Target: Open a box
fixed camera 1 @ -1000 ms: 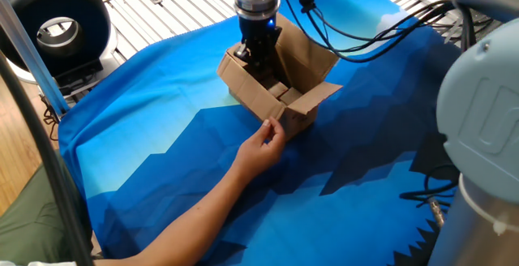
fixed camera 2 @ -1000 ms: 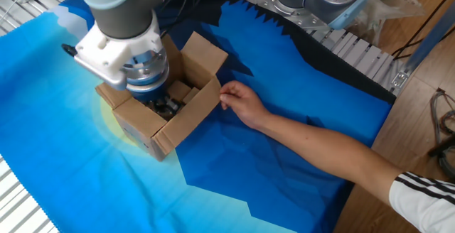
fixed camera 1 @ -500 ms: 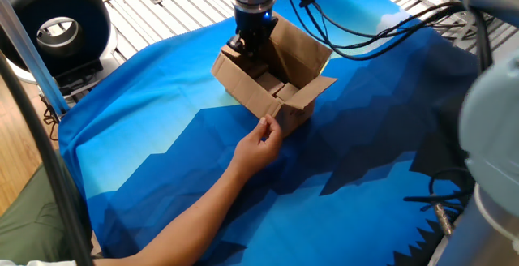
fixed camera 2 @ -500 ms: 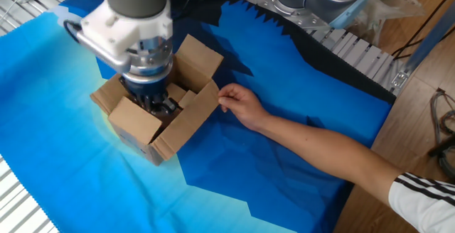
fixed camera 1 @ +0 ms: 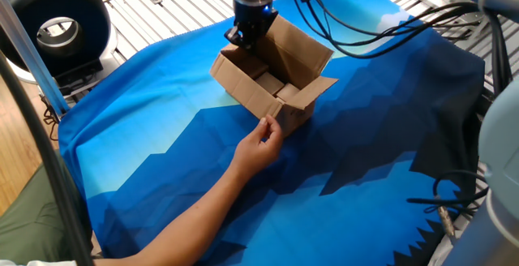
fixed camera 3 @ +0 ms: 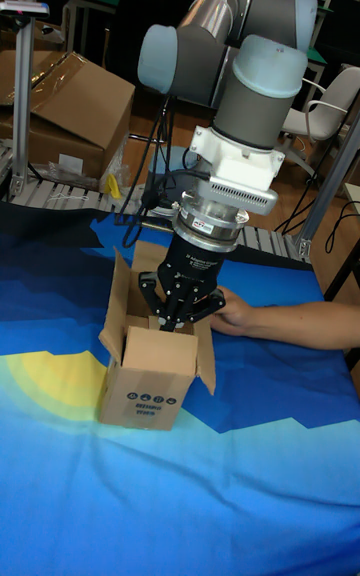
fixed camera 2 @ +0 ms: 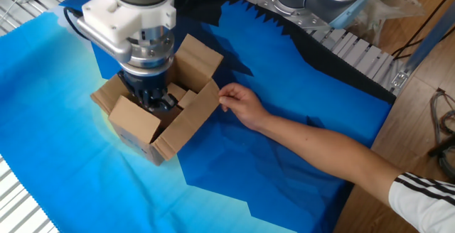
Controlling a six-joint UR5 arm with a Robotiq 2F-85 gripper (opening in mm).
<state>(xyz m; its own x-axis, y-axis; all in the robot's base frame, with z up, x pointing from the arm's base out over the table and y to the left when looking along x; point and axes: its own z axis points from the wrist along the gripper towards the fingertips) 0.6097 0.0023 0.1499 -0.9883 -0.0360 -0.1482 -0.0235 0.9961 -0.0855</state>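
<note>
Looking over the table, we found the box (fixed camera 1: pixel 272 83) near the middle of the blue cloth (fixed camera 1: pixel 162 160), upright, with its four top flaps already standing or splayed outward. The gripper (fixed camera 3: pixel 180 321) hung in the mouth of the box, its tips just inside the opening in the tall fixed view. The fingers were closed; whether they were pinching a flap edge we could not tell. A person's hand (fixed camera 2: pixel 242 104) rested against the side of the box nearest them, seemingly steadying it.

We judged the opening nearly done, with the remaining work being to get the tool out cleanly. To do that well, we thought the arm should rise straight up along the box's axis, not sideways, since a sideways drag would likely catch a flap and tip or slide the light carton on the cloth. We would keep the motion slow near the hand. If a flap was in fact pinched, we would want it let go before lifting, or the whole box could come up with it.
</note>
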